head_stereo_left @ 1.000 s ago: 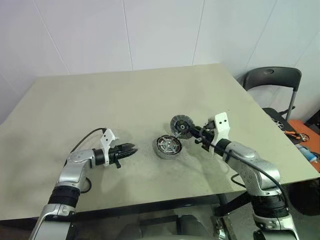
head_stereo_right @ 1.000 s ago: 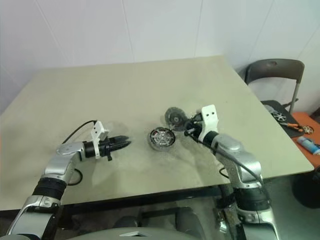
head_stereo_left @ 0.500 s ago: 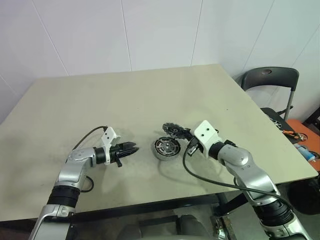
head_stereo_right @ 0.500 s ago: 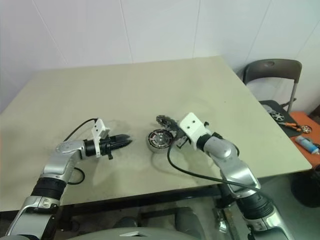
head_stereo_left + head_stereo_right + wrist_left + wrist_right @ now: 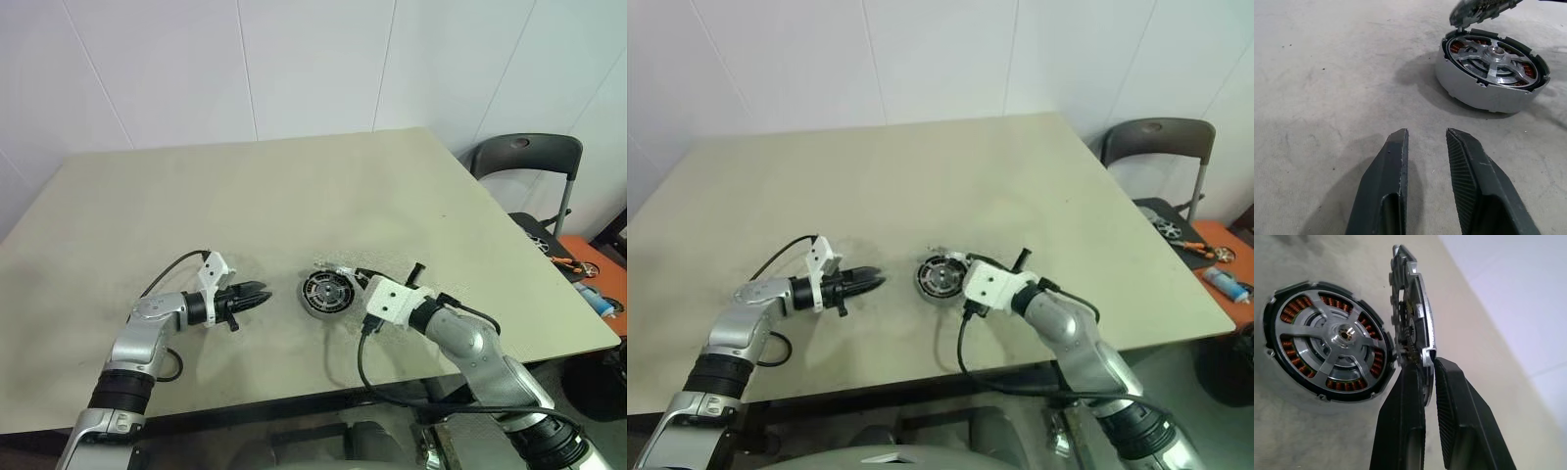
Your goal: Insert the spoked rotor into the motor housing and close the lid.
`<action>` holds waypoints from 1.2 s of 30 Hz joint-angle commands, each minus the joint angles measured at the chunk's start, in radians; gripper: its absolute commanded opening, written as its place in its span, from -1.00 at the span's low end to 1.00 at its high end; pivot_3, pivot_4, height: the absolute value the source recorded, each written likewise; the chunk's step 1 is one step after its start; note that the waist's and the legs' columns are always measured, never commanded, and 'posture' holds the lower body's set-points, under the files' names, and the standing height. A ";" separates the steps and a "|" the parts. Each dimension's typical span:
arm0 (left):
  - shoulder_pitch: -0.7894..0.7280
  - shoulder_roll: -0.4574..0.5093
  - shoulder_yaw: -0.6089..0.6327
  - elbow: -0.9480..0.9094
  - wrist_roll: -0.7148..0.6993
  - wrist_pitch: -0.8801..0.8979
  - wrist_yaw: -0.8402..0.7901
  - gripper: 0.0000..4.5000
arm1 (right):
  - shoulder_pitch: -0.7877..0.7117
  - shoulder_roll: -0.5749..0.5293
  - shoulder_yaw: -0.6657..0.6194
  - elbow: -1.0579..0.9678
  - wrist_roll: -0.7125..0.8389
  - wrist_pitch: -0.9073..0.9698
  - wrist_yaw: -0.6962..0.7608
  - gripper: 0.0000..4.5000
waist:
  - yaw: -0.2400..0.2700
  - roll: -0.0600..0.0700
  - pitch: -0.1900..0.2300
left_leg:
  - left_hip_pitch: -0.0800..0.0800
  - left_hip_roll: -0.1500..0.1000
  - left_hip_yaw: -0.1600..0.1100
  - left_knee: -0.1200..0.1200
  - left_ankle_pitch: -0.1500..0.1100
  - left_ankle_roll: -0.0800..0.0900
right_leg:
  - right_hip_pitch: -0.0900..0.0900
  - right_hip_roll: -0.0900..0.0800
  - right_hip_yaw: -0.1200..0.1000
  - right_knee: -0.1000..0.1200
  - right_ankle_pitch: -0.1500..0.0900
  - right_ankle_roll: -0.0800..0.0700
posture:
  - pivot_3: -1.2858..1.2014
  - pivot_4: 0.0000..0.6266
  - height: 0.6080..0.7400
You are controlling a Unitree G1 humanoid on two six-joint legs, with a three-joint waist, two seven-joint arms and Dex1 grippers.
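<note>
Lid (image 5: pixel 1413 323) pinched on edge in our right gripper (image 5: pixel 1427 363), beside the motor housing (image 5: pixel 1492 68).
Spoked rotor (image 5: pixel 1332 340) sits inside the housing on the worktop (image 5: pixel 245 196); our left gripper (image 5: pixel 1425 142) hovers nearby, jaws slightly parted, empty.

Motor housing (image 5: pixel 1492 73) bright smooth metal, copper windings; lid (image 5: pixel 1415 328) ribbed metal; table (image 5: pixel 245 196) matt, speckled.

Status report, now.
Right gripper shut on lid, held beside housing. Rotor seated inside. Left gripper empty. Nothing in the way.
</note>
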 commanded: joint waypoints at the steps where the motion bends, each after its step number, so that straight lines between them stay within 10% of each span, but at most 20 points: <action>1: -0.004 0.014 0.016 -0.033 -0.021 -0.004 -0.001 -0.42 | 0.008 -0.002 0.080 0.027 -0.097 -0.122 0.004 -0.96 | 0.000 0.000 0.000 | 0.000 0.000 0.000 0.000 0.000 0.000 | 0.000 0.000 0.000 0.000 0.000 0.000 | 0.03 -1.00 1.00; 11: 0.001 0.015 0.018 -0.021 -0.021 -0.010 0.001 -0.42 | 0.004 -0.009 0.120 0.147 -0.310 -0.330 -0.027 -0.96 | 0.002 -0.002 -0.001 | 0.000 0.000 0.000 0.000 0.000 0.000 | 0.000 0.000 0.000 0.000 0.000 -0.001 | 0.03 -1.00 1.00; 19: 0.007 0.012 0.017 -0.011 -0.018 -0.018 0.004 -0.42 | 0.046 -0.026 0.133 0.237 -0.311 -0.393 0.038 0.20 | -0.002 -0.009 -0.004 | 0.014 0.000 0.001 -0.001 0.000 0.000 | 0.013 0.000 0.001 0.000 -0.001 0.000 | 0.03 -1.00 1.00; 36: -0.012 0.004 0.010 -0.016 -0.020 -0.009 0.014 -0.42 | -0.038 -0.012 -0.005 0.334 -0.207 -0.432 0.025 0.20 | 0.003 -0.014 -0.007 | 0.016 0.000 0.001 0.000 0.000 0.000 | 0.016 -0.001 0.001 -0.001 -0.001 0.000 | 0.03 -1.00 1.00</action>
